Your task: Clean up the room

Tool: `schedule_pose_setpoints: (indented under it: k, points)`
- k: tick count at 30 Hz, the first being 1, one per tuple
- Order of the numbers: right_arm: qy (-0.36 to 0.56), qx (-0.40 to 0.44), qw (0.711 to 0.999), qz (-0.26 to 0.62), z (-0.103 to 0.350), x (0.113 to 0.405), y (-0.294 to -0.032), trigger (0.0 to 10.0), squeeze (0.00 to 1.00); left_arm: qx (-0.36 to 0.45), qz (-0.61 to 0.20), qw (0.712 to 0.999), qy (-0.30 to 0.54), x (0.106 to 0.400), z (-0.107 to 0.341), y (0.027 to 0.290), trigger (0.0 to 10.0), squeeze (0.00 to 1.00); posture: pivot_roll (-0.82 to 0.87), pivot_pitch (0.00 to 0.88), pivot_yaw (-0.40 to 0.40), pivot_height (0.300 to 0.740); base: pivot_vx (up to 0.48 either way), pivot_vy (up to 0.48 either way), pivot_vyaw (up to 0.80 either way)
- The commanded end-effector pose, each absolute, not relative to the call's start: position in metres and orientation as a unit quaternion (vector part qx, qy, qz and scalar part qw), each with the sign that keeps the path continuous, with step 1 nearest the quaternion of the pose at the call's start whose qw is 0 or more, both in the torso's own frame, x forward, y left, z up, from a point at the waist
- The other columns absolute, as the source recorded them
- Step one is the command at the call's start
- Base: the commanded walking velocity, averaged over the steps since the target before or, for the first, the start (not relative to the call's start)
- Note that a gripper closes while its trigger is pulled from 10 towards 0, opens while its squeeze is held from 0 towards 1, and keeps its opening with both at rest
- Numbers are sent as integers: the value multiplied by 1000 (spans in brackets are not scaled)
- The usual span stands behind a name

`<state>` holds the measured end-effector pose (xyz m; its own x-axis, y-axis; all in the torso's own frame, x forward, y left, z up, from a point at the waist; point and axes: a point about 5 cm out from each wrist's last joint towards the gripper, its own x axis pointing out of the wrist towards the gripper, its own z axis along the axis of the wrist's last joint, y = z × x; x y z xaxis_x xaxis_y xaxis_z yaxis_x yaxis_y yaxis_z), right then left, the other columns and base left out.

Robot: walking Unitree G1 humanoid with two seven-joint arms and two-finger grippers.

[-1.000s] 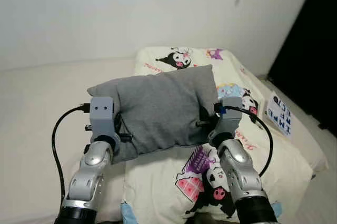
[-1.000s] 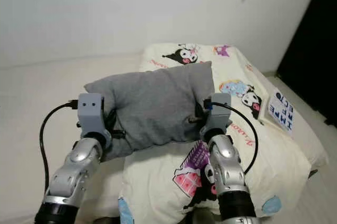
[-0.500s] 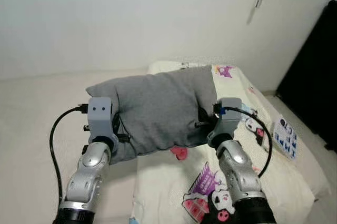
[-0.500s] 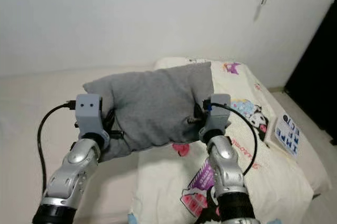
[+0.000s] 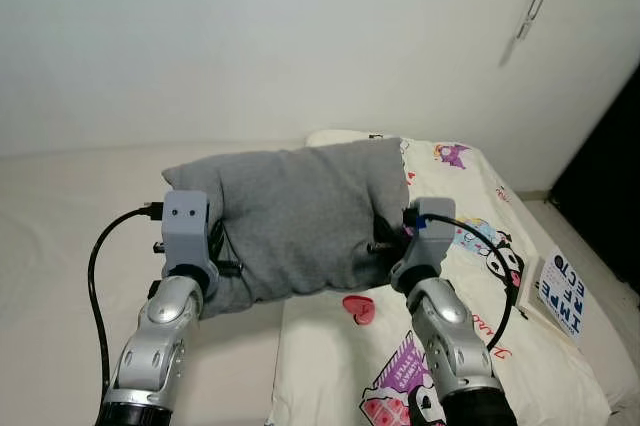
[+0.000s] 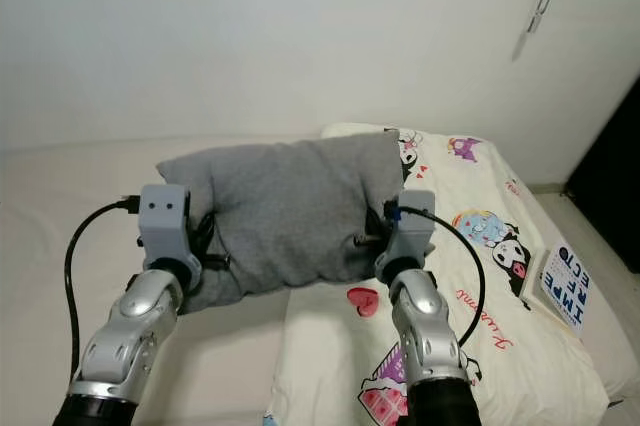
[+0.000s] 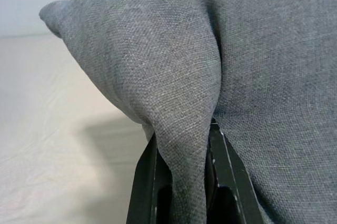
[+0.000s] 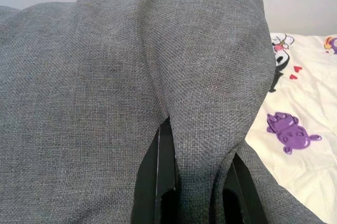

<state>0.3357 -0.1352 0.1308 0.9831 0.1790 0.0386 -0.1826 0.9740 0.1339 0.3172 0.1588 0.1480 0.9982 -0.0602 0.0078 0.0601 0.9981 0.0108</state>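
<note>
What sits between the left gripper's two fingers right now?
A pinched fold of the grey pillow fills the left gripper, fingers pressing either side, seen in the left wrist view.

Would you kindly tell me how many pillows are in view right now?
1. The gray pillow is held up over the bed, pinched by the left gripper and the right gripper. Others may lie hidden behind it.

Pillow (image 5: 295, 211) above bed (image 5: 70, 246)
</note>
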Motion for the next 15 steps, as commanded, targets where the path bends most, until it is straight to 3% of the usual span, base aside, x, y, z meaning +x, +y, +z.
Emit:
schedule_pose_setpoints:
  k: [1, 7, 10, 15]
  points:
    - [3, 58, 993, 106, 122, 332, -130, 10000, 0, 21, -45, 999, -13, 315, 146, 155, 10000, 0, 6, 76, -40, 740, 0, 0, 0]
    - [74, 60, 990, 107, 86, 324, -132, 10000, 0, 22, -54, 997, 56, 306, 103, 157, 10000, 0, 9, 72, -38, 740, 0, 0, 0]
    - [127, 19, 986, 107, 55, 312, -133, 10000, 0, 54, -52, 990, 121, 294, 64, 159, 10000, 0, 10, 66, -37, 740, 0, 0, 0]
    - [140, 1, 985, 105, 45, 304, -135, 10000, 0, 69, -56, 984, 155, 285, 45, 159, 10000, 0, 9, 68, -37, 740, 0, 0, 0]
